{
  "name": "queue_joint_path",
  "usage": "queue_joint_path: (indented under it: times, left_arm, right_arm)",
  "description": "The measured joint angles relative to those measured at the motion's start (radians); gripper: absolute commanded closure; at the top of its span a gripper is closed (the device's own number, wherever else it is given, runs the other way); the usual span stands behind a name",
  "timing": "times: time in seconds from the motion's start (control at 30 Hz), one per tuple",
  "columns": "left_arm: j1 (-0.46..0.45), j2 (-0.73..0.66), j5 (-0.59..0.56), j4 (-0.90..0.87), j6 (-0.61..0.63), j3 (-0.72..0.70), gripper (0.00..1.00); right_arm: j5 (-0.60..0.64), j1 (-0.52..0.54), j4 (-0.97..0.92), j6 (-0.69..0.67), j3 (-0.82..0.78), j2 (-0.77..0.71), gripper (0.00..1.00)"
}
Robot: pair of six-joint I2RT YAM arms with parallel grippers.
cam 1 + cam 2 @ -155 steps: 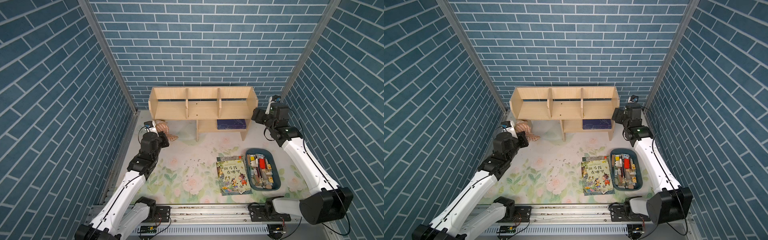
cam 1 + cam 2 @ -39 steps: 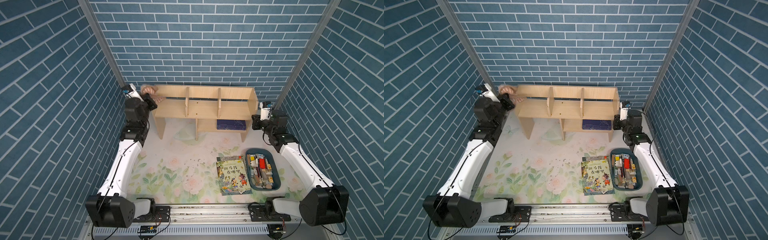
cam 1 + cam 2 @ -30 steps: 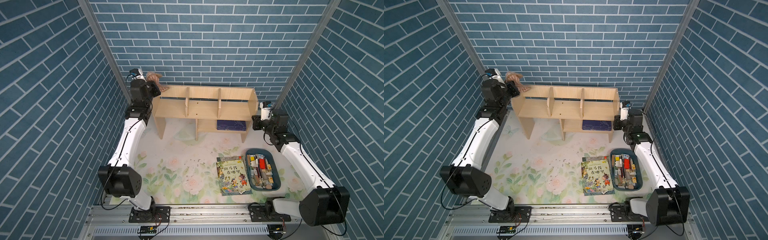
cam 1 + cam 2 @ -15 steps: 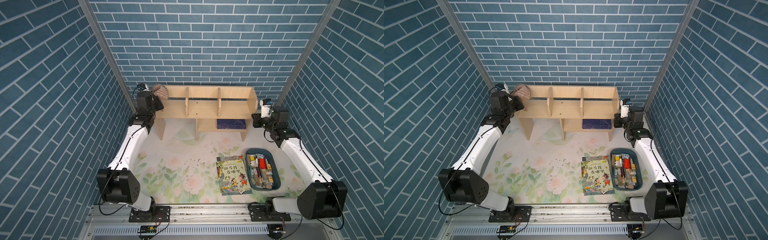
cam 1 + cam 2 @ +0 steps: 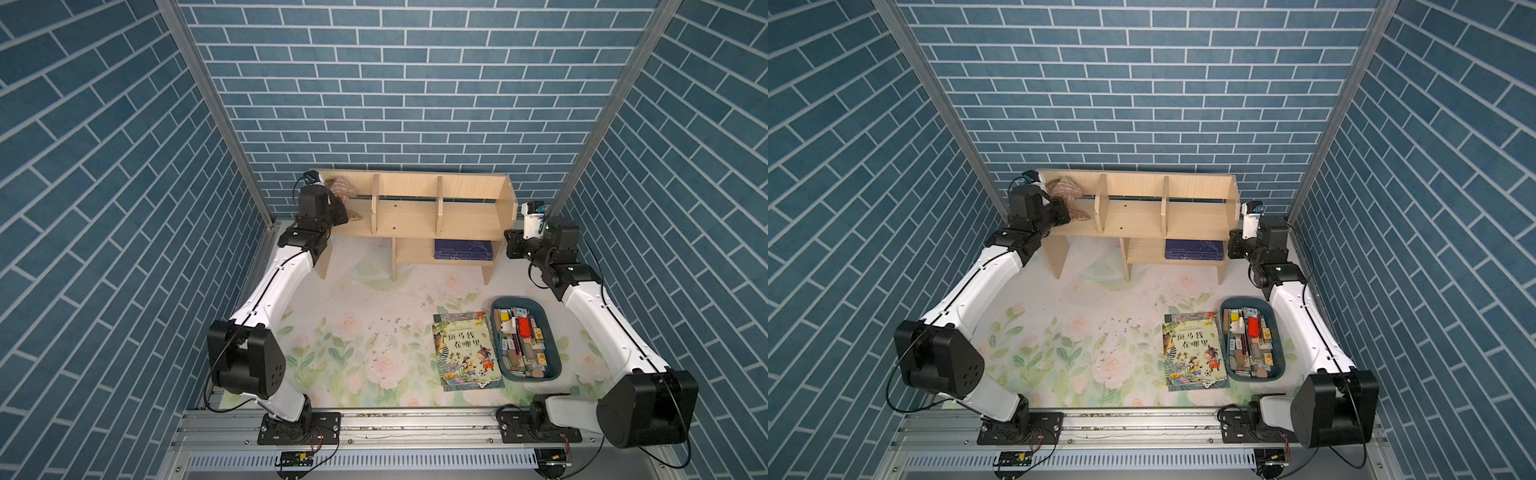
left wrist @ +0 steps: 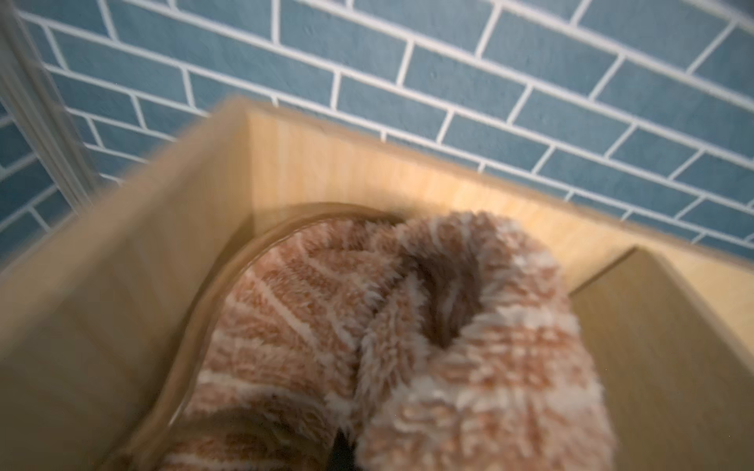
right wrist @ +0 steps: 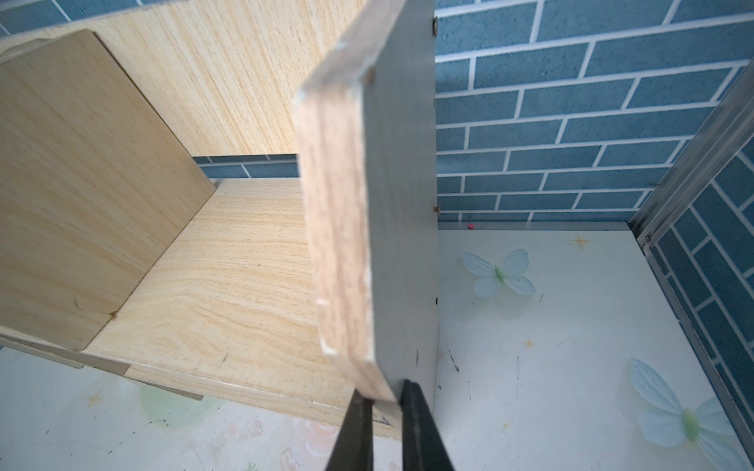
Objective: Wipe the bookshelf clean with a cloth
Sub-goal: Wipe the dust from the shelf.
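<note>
The pale-wood bookshelf [image 5: 465, 216] stands at the back of the floral table [image 5: 357, 299], close against the blue brick wall [image 5: 415, 104]. In both top views the left arm reaches to the left end of its upper tier. The left pincer [image 5: 1064, 212] is clamped shut on the cloth [image 5: 1065, 189], a fuzzy tan-and-cream striped rag. The cloth bunches up inside the leftmost of the 3 upper compartments, between the left end panel and the 1st upright divider [image 5: 375, 203]. In the left wrist view the cloth [image 6: 408, 346] fills the compartment's corner, pressed near the back board, though blur hides exactly where it touches the wood.

The right pincer [image 7: 383, 407] is at the opposite end. Its 2 dark fingers [image 7: 355, 428] sit on either side of the front edge of the right end panel, low down, gripping the bookshelf [image 7: 245, 265].

On the smaller lower shelf lies a dark blue book [image 5: 462, 250]. Nearer the front of the table a colourful picture book [image 5: 465, 351] lies flat, just beside a dark teal tray [image 5: 524, 300] packed with small items
</note>
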Motion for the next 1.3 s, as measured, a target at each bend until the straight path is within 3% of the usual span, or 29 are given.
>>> queue_joint_path:
  times: [0.17, 0.27, 0.33, 0.37, 0.43, 0.8, 0.97, 1.13, 1.3]
  left_arm:
    - [-0.006, -0.001, 0.010, 0.018, 0.003, -0.068, 0.45]
    - [-0.003, -0.021, 0.018, 0.023, -0.010, -0.080, 0.34]
    - [-0.003, -0.037, 0.026, 0.022, -0.007, -0.077, 0.15]
    - [-0.003, -0.044, 0.029, 0.019, -0.008, -0.071, 0.10]
    - [-0.003, -0.051, 0.032, 0.013, -0.016, -0.043, 0.09]
    - [-0.003, -0.051, 0.010, 0.018, -0.015, 0.044, 0.24]
    - [-0.006, 0.020, 0.039, 0.019, -0.027, 0.041, 0.38]
    - [-0.014, 0.028, 0.041, 0.025, -0.057, -0.037, 0.78]
    - [-0.019, -0.013, -0.021, 0.038, -0.072, -0.071, 0.96]
  right_arm:
    - [0.000, 0.000, -0.001, 0.003, 0.000, -0.002, 1.00]
    - [-0.001, 0.000, -0.002, 0.004, 0.000, -0.003, 1.00]
    - [-0.001, 0.000, -0.006, 0.004, 0.000, -0.005, 1.00]
    - [-0.001, 0.000, -0.008, 0.004, -0.001, -0.006, 1.00]
    - [-0.002, 0.000, -0.010, 0.004, -0.002, -0.009, 1.00]
    - [-0.002, 0.000, -0.010, 0.004, -0.008, -0.015, 1.00]
    - [-0.002, 0.000, -0.009, 0.004, -0.009, -0.016, 1.00]
    - [-0.001, 0.000, -0.010, 0.004, -0.009, -0.016, 1.00]
    - [-0.002, 0.000, -0.019, 0.005, 0.002, -0.010, 1.00]
